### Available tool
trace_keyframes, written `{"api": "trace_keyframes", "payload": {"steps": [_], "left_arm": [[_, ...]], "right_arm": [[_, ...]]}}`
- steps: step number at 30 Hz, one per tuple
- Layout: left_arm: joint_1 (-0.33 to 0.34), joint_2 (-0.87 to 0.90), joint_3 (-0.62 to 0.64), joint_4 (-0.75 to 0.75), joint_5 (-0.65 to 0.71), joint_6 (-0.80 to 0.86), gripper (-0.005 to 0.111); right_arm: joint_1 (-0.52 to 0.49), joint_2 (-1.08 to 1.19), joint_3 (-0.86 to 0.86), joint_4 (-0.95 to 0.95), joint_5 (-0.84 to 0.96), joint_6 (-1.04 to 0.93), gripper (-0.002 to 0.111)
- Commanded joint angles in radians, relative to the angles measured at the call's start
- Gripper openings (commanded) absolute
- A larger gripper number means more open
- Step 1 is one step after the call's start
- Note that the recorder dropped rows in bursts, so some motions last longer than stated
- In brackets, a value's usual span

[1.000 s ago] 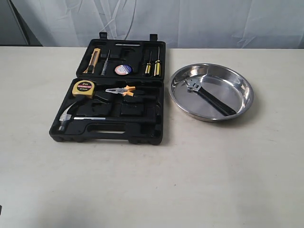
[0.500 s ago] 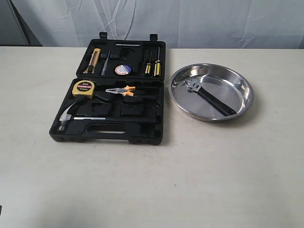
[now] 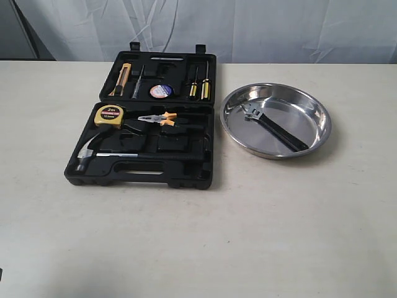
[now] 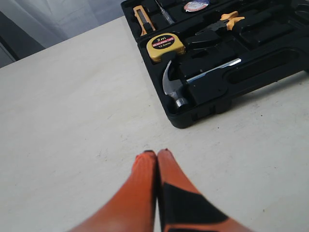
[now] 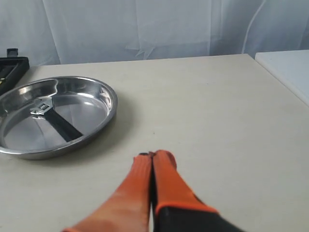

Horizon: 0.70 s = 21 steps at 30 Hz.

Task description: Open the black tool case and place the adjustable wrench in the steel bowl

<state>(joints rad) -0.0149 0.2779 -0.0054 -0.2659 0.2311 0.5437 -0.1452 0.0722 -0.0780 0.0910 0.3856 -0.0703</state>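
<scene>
Left wrist view puts the left hand (image 4: 157, 153) nearest, its orange fingers pressed together over bare worktop (image 4: 72, 121). It holds nothing and sits short of the case (image 4: 203, 113). The right hand (image 5: 152, 155) is likewise pressed together and empty, out past the bowl (image 5: 58, 152) on the side away from the case.

Only the right hand has moved across the last second, coming down; neither hand shows in the exterior view, and every item sits as it did.

Further on, the case lies open flat with its lid folded back. The hammer (image 3: 84, 155), tape measure (image 3: 108, 116) and pliers (image 3: 158, 118) are in their slots. Just beside the case, the bowl holds the wrench (image 3: 276, 129), which lies slantwise on the flat bottom. By that, the task looks finished, with only parking left.

Wide bare worktop lies in front of the case. Its back edge runs close behind the case's lid, below a white curtain (image 3: 248, 31), and a side edge shows well beyond the bowl.
</scene>
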Motion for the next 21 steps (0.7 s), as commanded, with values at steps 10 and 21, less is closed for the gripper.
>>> {"api": "trace_keyframes", "payload": {"steps": [10,21], "left_arm": [[-0.007,-0.004,0.005,-0.008,-0.007,-0.003,0.000],[-0.007,-0.004,0.005,-0.008,-0.007,-0.003,0.000]], "right_arm": [[-0.007,-0.056,0.078,-0.010,-0.037,0.043,-0.001],[-0.007,-0.056,0.078,-0.014,-0.037,0.043,-0.001]]}}
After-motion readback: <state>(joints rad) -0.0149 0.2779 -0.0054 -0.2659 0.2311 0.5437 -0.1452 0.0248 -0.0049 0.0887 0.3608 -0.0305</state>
